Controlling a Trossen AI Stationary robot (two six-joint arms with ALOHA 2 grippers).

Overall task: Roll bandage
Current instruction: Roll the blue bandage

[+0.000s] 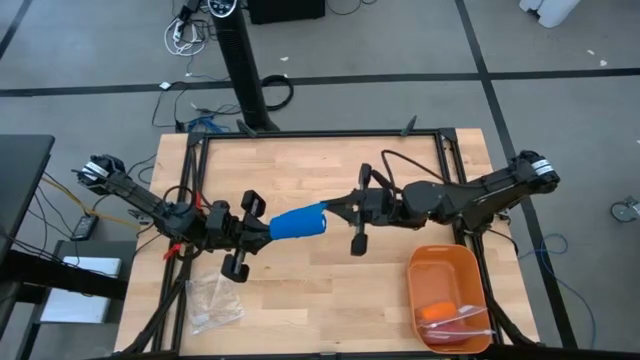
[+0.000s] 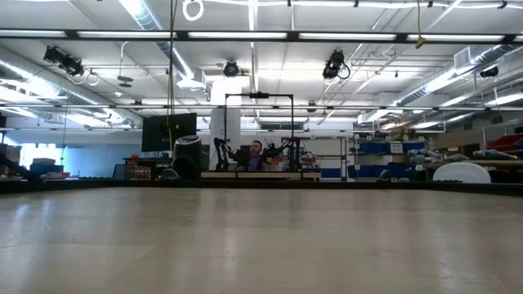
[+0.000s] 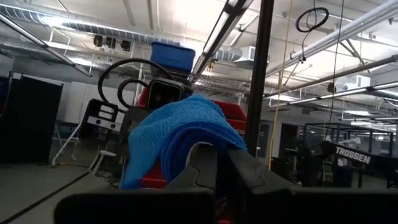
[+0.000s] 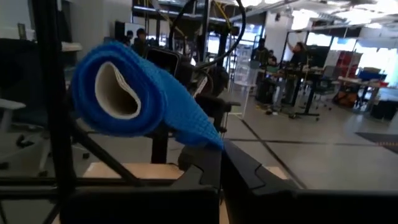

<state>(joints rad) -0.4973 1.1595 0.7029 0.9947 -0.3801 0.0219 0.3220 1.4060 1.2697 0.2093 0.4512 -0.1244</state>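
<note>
The bandage [image 1: 299, 222] hangs in the air over the middle of the bench [image 1: 330, 170], already wound into a short blue roll with a pale core, held from both ends. The left hand [image 1: 268, 229] is shut on one end of it, blue cloth bunched over its fingers. The right hand [image 1: 329, 213] is closed on the loose tail at the other end; how firmly it bites is hard to judge from the wrist view.

To do this step well, I would keep the tail taut, wind it round the roll in line with the core, and not let either grip slacken until the tail lies flat. The orange tray [image 1: 449, 262] and the plastic bag [image 1: 214, 300] sit near the bench's front edge, clear of the work.
</note>
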